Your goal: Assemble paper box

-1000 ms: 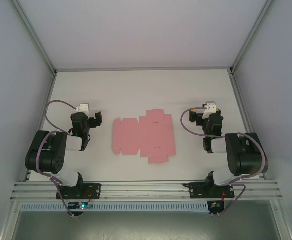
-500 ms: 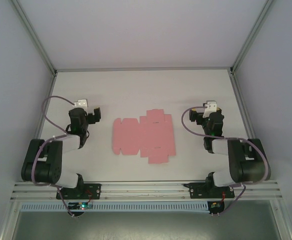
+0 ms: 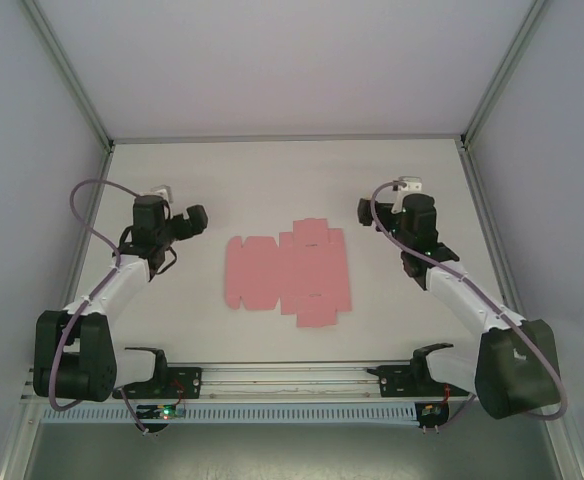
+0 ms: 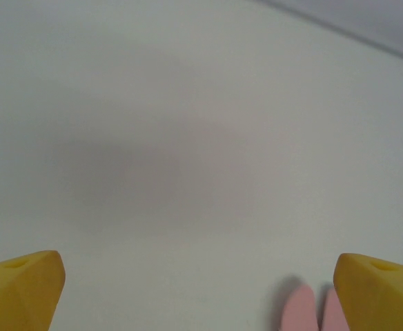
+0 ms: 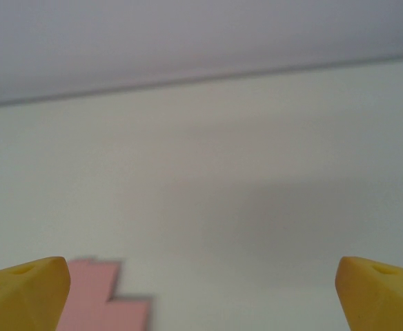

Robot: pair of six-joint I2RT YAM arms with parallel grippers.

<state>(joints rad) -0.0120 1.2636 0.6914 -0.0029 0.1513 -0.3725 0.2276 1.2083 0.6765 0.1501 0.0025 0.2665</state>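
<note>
The paper box (image 3: 290, 273) lies flat on the white table as an unfolded pink die-cut sheet with flaps, in the middle of the top view. My left gripper (image 3: 194, 220) hovers to the sheet's left, open and empty. My right gripper (image 3: 368, 212) hovers to the sheet's right, also open and empty. In the left wrist view two rounded pink flaps of the paper box (image 4: 299, 309) peek in at the bottom right, between wide-apart yellow fingertips (image 4: 22, 286). In the right wrist view a stepped pink corner of the paper box (image 5: 101, 303) shows at the bottom left.
Metal frame posts (image 3: 100, 130) and pale walls enclose the table on three sides. An aluminium rail (image 3: 292, 375) runs along the near edge by the arm bases. Purple cables (image 3: 87, 205) loop off each wrist.
Both arms have stretched out away from their bases. The left gripper moved up and slightly toward the sheet; the right gripper moved up and leftward toward it. The sheet has not moved.
</note>
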